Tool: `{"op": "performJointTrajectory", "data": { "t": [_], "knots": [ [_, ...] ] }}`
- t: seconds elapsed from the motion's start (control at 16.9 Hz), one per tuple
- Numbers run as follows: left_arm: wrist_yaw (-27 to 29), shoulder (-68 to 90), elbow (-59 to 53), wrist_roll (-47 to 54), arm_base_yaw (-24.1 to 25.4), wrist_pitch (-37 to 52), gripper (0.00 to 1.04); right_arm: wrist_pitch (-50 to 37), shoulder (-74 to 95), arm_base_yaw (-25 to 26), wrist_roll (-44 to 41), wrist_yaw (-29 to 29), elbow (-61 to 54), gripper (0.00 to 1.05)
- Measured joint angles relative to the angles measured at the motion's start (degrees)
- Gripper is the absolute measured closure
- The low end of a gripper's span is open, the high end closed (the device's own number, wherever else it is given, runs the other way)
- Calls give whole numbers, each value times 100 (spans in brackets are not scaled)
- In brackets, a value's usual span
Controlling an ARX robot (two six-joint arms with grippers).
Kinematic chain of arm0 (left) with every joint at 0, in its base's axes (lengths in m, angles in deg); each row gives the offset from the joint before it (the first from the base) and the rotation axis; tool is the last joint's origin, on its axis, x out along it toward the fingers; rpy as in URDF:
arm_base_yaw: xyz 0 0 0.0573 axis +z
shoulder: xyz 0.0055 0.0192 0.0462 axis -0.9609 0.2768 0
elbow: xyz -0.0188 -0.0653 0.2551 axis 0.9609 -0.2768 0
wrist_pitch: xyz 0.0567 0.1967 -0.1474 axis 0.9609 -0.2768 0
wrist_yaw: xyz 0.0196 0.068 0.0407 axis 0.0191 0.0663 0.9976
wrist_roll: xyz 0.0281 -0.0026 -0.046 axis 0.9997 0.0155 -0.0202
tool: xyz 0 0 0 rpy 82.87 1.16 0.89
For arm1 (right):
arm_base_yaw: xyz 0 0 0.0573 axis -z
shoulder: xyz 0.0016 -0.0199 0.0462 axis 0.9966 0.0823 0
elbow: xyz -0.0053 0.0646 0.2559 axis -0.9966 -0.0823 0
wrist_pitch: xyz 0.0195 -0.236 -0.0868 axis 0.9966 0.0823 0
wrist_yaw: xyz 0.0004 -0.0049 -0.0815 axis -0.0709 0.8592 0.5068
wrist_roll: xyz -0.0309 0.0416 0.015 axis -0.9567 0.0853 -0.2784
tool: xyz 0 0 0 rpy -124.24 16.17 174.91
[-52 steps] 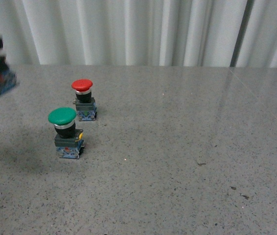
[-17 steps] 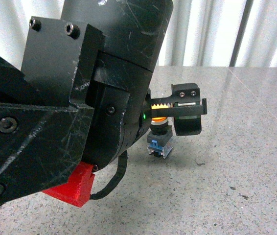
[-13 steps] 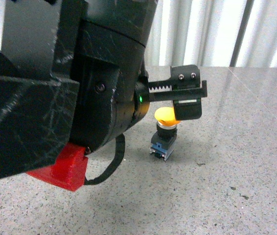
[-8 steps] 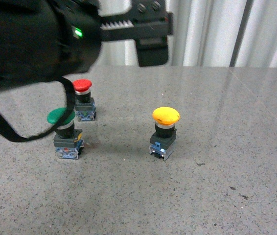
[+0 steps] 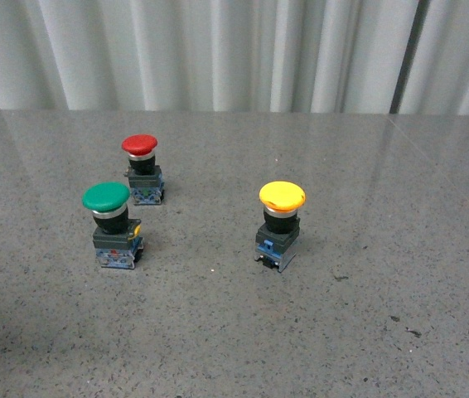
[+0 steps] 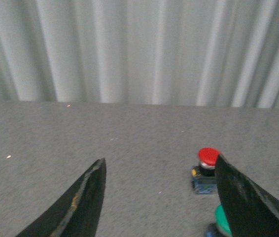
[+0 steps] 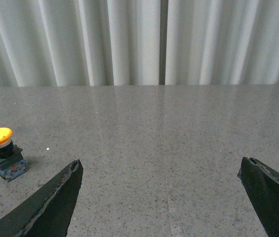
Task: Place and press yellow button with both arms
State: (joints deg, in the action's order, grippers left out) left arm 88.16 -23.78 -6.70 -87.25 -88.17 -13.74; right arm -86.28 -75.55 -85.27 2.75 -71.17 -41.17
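The yellow button (image 5: 282,224) stands upright on the grey table, right of centre, with a yellow cap, black collar and blue-grey base. It also shows in the right wrist view (image 7: 2,153), off to one side of the jaws. No arm shows in the front view. My left gripper (image 6: 160,170) is open and empty, above the table, with the red button (image 6: 206,170) near one finger. My right gripper (image 7: 161,168) is open and empty over bare table.
A red-capped button (image 5: 142,169) and a green-capped button (image 5: 112,225) stand at the left of the grey speckled table (image 5: 384,315). The green cap (image 6: 221,219) peeks from behind a left finger. White pleated curtain runs behind the table.
The left arm let go of the yellow button, rose up and left, and has gone out of the front view. The yellow button stays standing where it was set down.
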Motion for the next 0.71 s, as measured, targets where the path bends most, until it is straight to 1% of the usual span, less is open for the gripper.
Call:
{"op": "performJointTrajectory", "data": {
  "t": [0.24, 0.35, 0.41, 0.53, 0.59, 0.65, 0.71],
  "knots": [
    [-439, -592, -590, 0, 350, 22, 74, -2, 0, 0, 0, -2, 0, 6],
    [-656, -999, -905, 0, 581, -59, 97, -2, 0, 0, 0, 0, 0, 6],
    [-754, -1204, -1032, 2, 686, -129, 103, -2, 0, 0, 0, 0, 0, 6],
    [-898, -1537, -1237, 0, 841, -293, 103, -2, 0, 0, 0, -2, 0, 6],
    [-1071, -1711, -1314, 2, 979, -389, 103, -2, 0, 0, 0, -2, 0, 6],
    [-1449, -1904, -1390, 4, 1316, -492, 103, -4, 0, 0, -2, -2, 0, 6],
    [-1419, -2079, -1460, 0, 1467, -599, 103, -2, 0, 0, 0, 0, 0, 6]
  ]
}}
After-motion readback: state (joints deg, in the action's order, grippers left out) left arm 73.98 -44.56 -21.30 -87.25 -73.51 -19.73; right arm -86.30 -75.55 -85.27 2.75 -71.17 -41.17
